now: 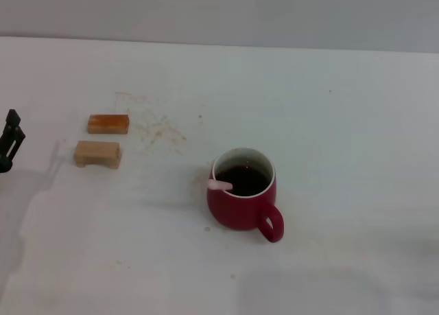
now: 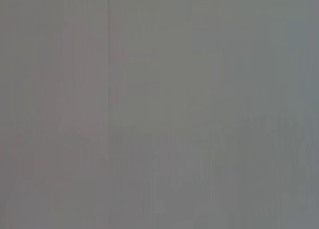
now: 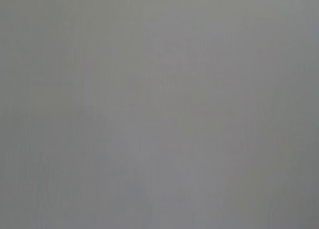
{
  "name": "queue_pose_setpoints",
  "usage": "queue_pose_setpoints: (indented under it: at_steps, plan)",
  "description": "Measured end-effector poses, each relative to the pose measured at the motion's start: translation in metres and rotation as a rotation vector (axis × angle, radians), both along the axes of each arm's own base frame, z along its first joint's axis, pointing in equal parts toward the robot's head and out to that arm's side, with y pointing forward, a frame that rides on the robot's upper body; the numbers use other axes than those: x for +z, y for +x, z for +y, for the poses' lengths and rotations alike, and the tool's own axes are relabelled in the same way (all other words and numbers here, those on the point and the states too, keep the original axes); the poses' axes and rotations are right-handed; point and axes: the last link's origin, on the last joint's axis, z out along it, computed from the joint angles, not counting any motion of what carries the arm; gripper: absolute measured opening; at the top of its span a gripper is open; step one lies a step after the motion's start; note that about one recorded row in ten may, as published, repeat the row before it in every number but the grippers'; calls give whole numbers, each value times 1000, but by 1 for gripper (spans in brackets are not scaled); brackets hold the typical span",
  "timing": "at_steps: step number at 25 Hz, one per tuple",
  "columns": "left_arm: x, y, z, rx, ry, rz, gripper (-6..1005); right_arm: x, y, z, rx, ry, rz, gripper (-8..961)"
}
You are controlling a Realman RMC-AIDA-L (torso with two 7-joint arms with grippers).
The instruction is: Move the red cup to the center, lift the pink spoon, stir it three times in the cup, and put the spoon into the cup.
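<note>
STEP: looks like the finish, spoon drop done | red cup (image 1: 243, 198) stands mid-bench, handle toward the robot | pink spoon (image 1: 221, 185) rests inside, pink handle end poking over the rim | left gripper (image 1: 9, 142) parked at the bench's far left edge, fingers: cannot tell | right gripper out of sight | NEXT: likely nothing beyond staying clear

No readable text, labels, brands or numbers in any view. The red cup (image 1: 241, 195) is plain glossy with no print, and the two wooden blocks (image 1: 98, 154) carry no markings. Both wrist views show only blank grey, with no signs.
</note>
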Motion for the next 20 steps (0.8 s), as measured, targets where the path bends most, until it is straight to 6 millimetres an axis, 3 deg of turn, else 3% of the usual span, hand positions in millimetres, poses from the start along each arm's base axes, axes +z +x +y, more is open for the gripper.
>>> queue_pose_setpoints:
  at_steps: [20]
  plan:
    - [1,-2,-4,2,9,-2,814,-1,-1,3,19,-22,-15,1]
